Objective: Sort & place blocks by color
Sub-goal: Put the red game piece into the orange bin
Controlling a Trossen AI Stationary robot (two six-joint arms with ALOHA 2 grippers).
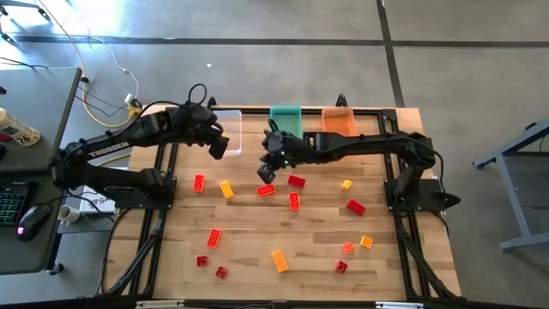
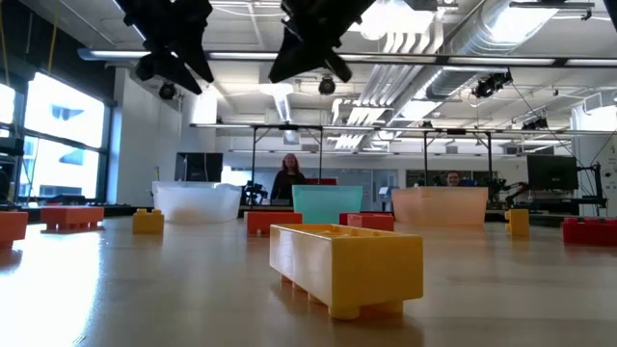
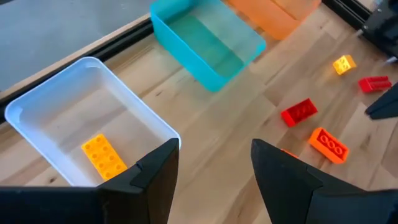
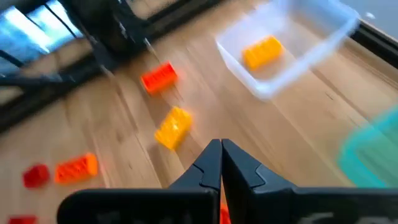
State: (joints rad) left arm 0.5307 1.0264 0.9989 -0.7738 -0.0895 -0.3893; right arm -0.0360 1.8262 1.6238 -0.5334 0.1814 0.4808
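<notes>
Several small red, orange and yellow blocks (image 1: 294, 201) lie scattered flat on the wooden table. One yellow block (image 3: 104, 155) lies inside the clear bin (image 3: 93, 68). My left gripper (image 3: 214, 168) is open and hovers over the clear bin's near edge, holding nothing. My right gripper (image 4: 221, 149) is shut and raised near the table's middle, above a red block (image 1: 266, 190); nothing shows between its fingertips. In the low view both grippers hang as dark shapes high above the table, the left gripper (image 2: 174, 39) and the right gripper (image 2: 313, 34).
Three bins stand in a row along the far edge: the clear bin (image 1: 233, 148), a teal bin (image 1: 286, 118) and an orange bin (image 1: 338, 120). A yellow block (image 2: 347, 265) lies close to the low camera. A dark metal frame borders the table. People show in the room beyond.
</notes>
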